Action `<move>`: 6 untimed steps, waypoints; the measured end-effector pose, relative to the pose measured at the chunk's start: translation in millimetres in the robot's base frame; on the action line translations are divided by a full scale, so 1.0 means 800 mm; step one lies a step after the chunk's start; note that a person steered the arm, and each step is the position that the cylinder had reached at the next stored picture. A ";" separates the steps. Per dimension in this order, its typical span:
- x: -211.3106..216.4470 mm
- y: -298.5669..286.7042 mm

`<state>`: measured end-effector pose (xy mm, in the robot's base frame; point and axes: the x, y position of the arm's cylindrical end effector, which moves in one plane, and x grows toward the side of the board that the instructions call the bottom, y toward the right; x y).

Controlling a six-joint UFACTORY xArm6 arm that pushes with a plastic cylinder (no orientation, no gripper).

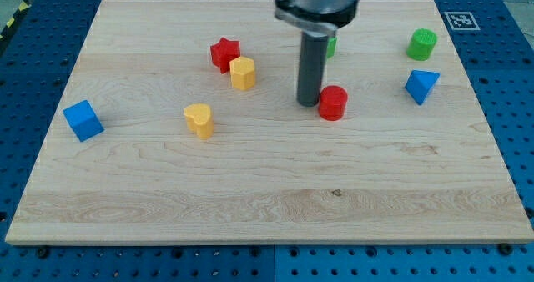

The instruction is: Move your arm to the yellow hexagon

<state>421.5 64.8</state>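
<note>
**Tip beside the red cylinder, yellow hexagon off to the view's left**

While my tip rests just beside the red cylinder, on its left, the yellow hexagon sits further left and slightly higher, touching or nearly touching the red star. With only a bare rod and nothing to spread or pinch, I can only slide. A leftward path looks clear; the yellow heart lies lower, apart.

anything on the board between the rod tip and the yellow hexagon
Nothing visible. My tip sits beside the red cylinder, and the board toward the view's left is bare up to the yellow hexagon, which touches the red star.
</note>
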 end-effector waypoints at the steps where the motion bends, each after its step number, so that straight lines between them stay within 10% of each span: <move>1: -0.018 0.000; 6: -0.051 -0.076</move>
